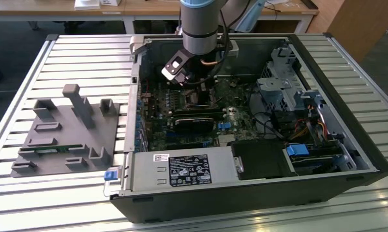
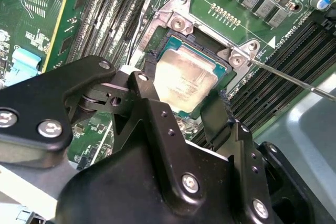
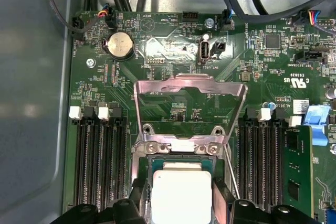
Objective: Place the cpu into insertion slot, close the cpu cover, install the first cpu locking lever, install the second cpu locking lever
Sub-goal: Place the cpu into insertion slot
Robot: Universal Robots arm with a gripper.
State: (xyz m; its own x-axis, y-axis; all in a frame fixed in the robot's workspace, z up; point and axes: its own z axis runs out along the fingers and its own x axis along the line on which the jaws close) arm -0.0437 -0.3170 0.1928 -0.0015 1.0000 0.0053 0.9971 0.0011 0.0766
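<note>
The cpu [image 2: 186, 80], a flat square chip with a dull silver top, lies in the insertion slot [image 2: 178, 24] on the green motherboard; in the first wrist view the cpu [image 3: 181, 192] sits just below the hinge. My gripper [image 2: 184, 85] straddles it, black fingers [image 2: 149, 74] open beside two opposite edges. The cpu cover [image 3: 189, 81], a shiny frame with an open window, stands swung back off the socket. A thin locking lever [image 2: 294, 80] juts out to the side, unlatched. In the exterior view my gripper [image 1: 192, 94] reaches down inside the open computer case.
Memory slots [image 3: 100, 156] flank the socket on both sides. A black card [image 1: 195, 123] lies just in front of the socket, the power supply [image 1: 181, 169] nearer still. A drive cage [image 1: 284, 87] and cables crowd the exterior view's right. A grey fixture [image 1: 65, 130] sits outside the case.
</note>
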